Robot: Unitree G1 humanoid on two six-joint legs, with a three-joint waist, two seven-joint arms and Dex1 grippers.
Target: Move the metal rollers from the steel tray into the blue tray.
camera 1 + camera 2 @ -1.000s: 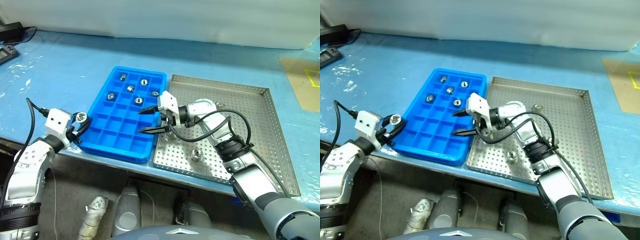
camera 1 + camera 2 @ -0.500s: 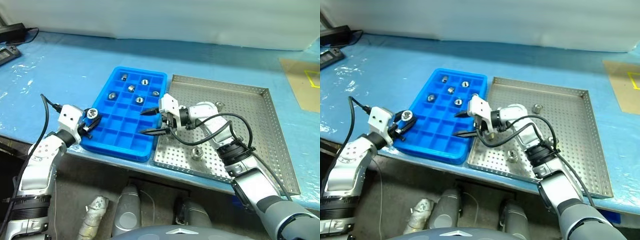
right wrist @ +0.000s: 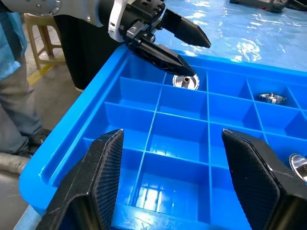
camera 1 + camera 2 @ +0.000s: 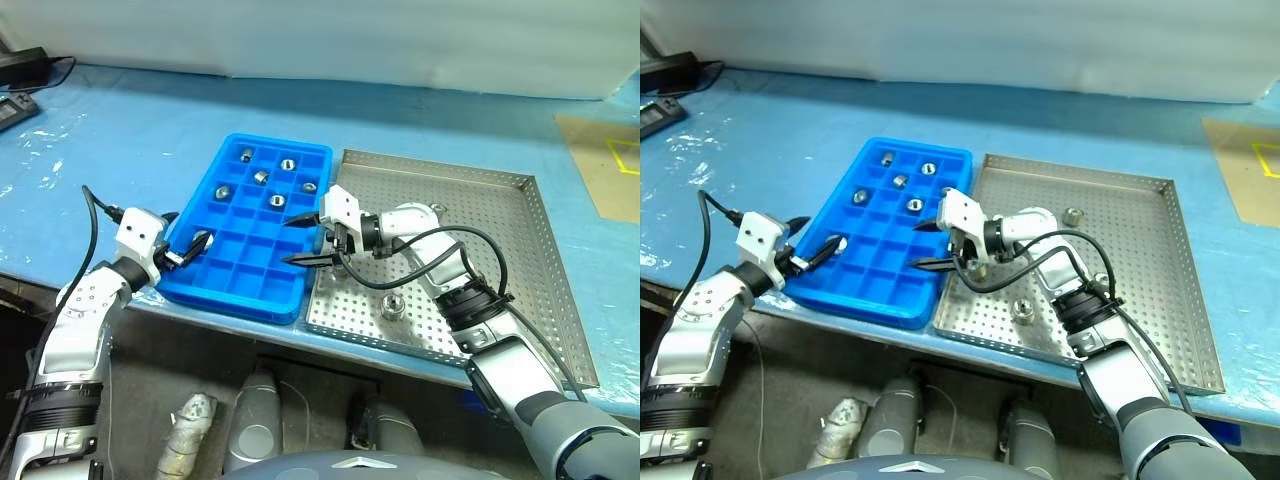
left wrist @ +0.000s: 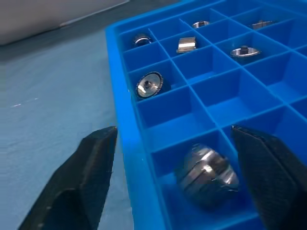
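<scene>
The blue tray (image 4: 250, 282) lies left of the steel tray (image 4: 520, 260). My left gripper (image 4: 190, 246) stands open at the blue tray's near left corner, fingers on either side of a metal roller (image 5: 207, 175) that lies loose in a compartment there. Several more rollers (image 4: 262, 177) sit in the far compartments. My right gripper (image 4: 298, 240) hangs open and empty over the blue tray's right edge. Four rollers (image 4: 393, 307) (image 4: 436, 210) rest on the steel tray's perforated floor.
The trays sit near the front edge of a blue-covered table (image 4: 120, 130). A black device (image 4: 22, 66) lies at the far left corner, and a tan patch (image 4: 600, 160) at the right. A person's leg (image 3: 14, 115) and a stool (image 3: 41, 28) stand beyond the table edge.
My left gripper moved right over the blue tray's corner with a roller, then opened; the roller now lies in the compartment. The right arm has stayed put.
</scene>
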